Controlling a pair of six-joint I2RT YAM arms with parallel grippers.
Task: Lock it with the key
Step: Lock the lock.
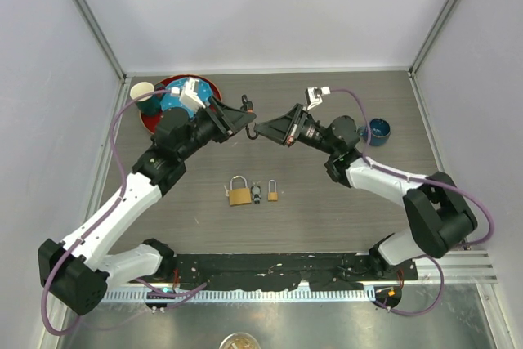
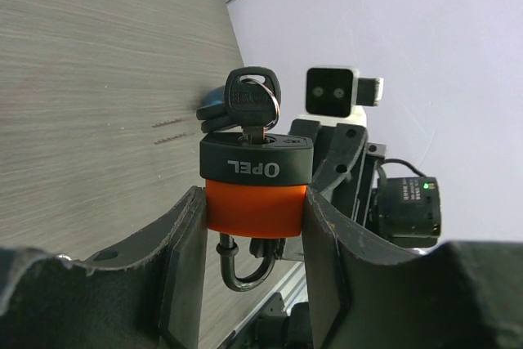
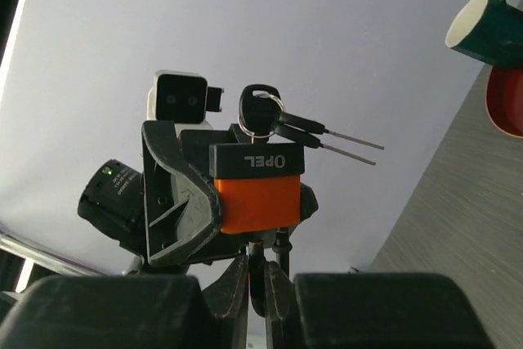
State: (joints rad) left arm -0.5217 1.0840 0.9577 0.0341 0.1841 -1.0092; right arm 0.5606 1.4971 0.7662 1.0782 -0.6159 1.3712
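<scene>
Left gripper pads fill the bottom of its own wrist view, clamped on either side of the orange padlock, which is up in the air over the middle of the desk, a bit toward the far edge. The key sits in the keyway on top, and two spare keys hang off the same ring. The shackle points down out of the body; I honestly can't tell if it's seated or popped open. Further right, the right gripper has its fingers drawn nearly together, pinched on the shackle as far as its wrist view shows. Now the worrying bits. The key is on the opposite end from where the right fingers are, so that hand would have to let go and come around, and the two wrists are already crowded. Turning the key puts twist on a smooth body held by just two pads, so it could rotate or slip out and fall toward the brass padlock, loose keys and small padlock lying nearer the near edge. The dangling spares could also snag a fingertip. And if the shackle isn't pushed fully home, the key will turn and nothing latches.
</scene>
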